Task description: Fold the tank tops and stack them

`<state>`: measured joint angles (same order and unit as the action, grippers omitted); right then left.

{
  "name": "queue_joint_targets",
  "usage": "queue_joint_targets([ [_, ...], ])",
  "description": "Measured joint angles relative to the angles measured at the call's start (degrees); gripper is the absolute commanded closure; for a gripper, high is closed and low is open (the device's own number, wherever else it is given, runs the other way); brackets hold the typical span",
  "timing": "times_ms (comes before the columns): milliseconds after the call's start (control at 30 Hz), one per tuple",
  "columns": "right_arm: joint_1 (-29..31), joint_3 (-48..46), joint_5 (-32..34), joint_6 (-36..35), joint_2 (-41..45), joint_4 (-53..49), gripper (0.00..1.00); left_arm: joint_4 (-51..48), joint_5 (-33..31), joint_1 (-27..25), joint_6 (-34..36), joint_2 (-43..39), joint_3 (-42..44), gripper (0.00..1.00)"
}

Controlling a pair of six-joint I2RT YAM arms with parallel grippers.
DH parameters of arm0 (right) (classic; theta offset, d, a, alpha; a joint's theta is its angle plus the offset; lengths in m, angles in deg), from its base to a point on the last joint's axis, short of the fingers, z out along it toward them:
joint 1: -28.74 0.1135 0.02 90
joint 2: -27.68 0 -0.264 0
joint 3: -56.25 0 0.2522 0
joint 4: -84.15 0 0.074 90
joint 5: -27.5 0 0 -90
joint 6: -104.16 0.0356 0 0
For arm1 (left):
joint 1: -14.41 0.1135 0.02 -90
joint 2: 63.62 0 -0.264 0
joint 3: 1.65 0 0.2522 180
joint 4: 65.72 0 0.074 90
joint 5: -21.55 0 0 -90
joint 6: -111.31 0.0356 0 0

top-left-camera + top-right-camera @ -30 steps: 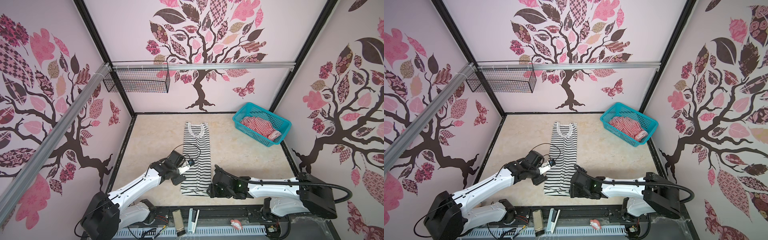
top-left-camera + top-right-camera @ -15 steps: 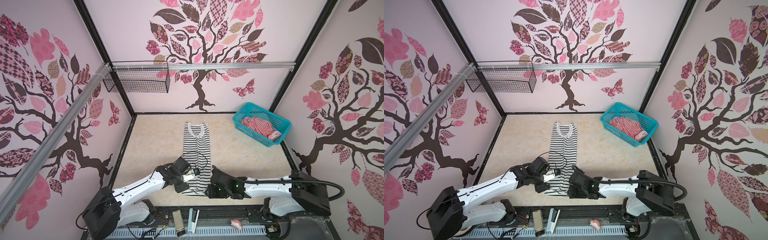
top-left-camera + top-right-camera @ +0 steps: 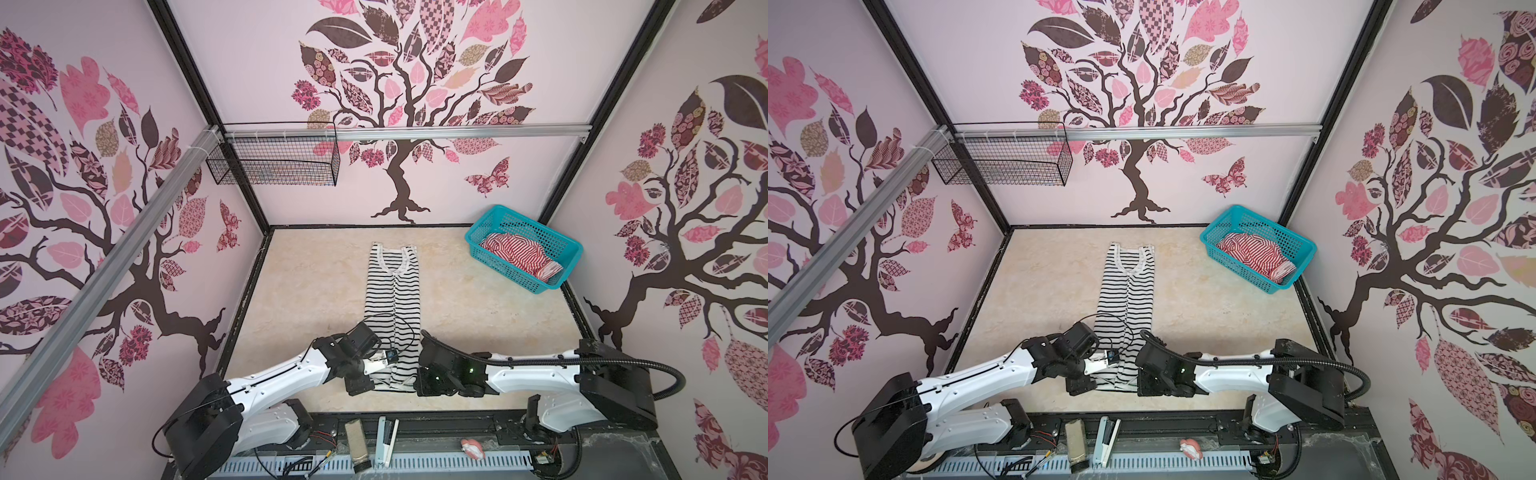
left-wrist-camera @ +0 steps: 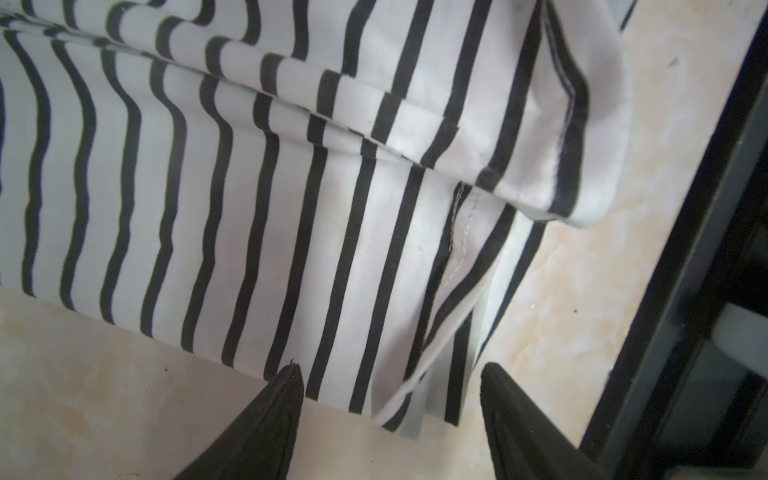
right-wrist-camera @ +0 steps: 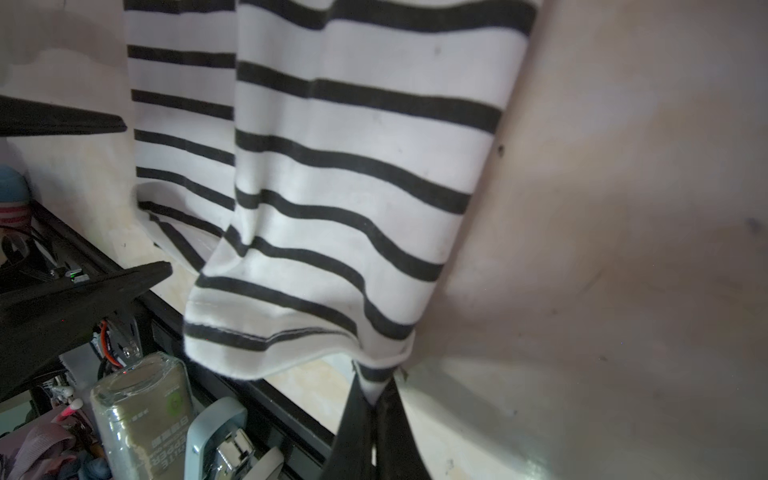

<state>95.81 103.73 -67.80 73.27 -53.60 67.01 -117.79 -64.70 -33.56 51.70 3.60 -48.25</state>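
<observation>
The black-and-white tank top [image 3: 392, 291] [image 3: 1127, 291] lies on the table as a narrow lengthwise strip, neck toward the back wall. My right gripper [image 3: 420, 380] [image 5: 376, 392] is shut on the near right corner of its hem [image 5: 374, 376]. My left gripper [image 3: 360, 382] [image 4: 392, 374] stands open at the near left corner, its fingertips [image 4: 291, 382] on either side of the hem's layered edge with no grip on the cloth [image 4: 249, 208]. The red-and-white tank top [image 3: 519, 255] [image 3: 1252, 253] lies crumpled in the teal basket.
The teal basket [image 3: 559, 286] stands at the back right. A black wire basket [image 3: 274, 162] hangs on the back wall at the left. Past the table's black front rail lie a jar [image 3: 357, 444], a stapler [image 3: 386, 440] and a small pink object [image 3: 471, 449].
My right gripper has closed on the hem's right corner. My left arm has moved nearer and down from the strip's left side to the hem's left corner.
</observation>
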Motion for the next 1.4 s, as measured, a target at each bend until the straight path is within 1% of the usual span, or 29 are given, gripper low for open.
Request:
queue_joint_targets([
  [300,0.00,3.61,2.05,-0.68,2.86,-2.49,1.00,0.46,-1.14,-3.02,0.87,1.22,0.04,0.31],
  [567,0.00,3.76,4.28,-0.61,4.83,-4.72,1.00,1.07,-3.74,-3.08,1.46,3.02,0.28,0.32],
  [700,-0.02,3.76,5.27,-0.57,5.90,-5.62,1.00,1.64,-4.28,-3.08,1.60,3.17,0.76,0.36],
  [833,-0.09,3.76,5.73,-0.57,6.69,-5.77,1.00,2.32,-4.04,-3.08,1.79,3.96,0.76,0.46],
  [933,-0.09,3.76,5.77,-0.55,6.78,-5.84,1.00,2.64,-3.32,-3.08,1.97,4.48,0.59,0.55],
  [1033,-0.13,3.76,5.81,-0.37,6.78,-5.86,1.00,2.91,-2.78,-3.08,1.88,4.92,0.39,0.73],
  [1100,-0.20,3.74,5.95,-0.26,6.78,-5.86,1.00,3.15,-2.54,-3.08,1.95,5.46,0.22,0.91],
  [1133,-0.42,3.72,5.99,-0.20,6.80,-5.86,1.00,3.13,-2.51,-3.08,1.84,5.81,-0.04,0.95],
  [1167,-0.52,3.63,5.99,-0.15,6.93,-5.84,1.00,2.99,-2.51,-3.08,1.66,6.36,-0.52,0.96],
  [1267,-1.09,3.04,6.05,-0.02,7.87,-5.88,1.00,1.84,-1.55,-3.08,1.27,8.09,-2.43,0.97],
  [1400,-1.97,2.49,6.38,0.15,9.66,-6.43,1.00,-1.20,1.73,-3.08,1.05,8.13,-4.70,0.96],
])
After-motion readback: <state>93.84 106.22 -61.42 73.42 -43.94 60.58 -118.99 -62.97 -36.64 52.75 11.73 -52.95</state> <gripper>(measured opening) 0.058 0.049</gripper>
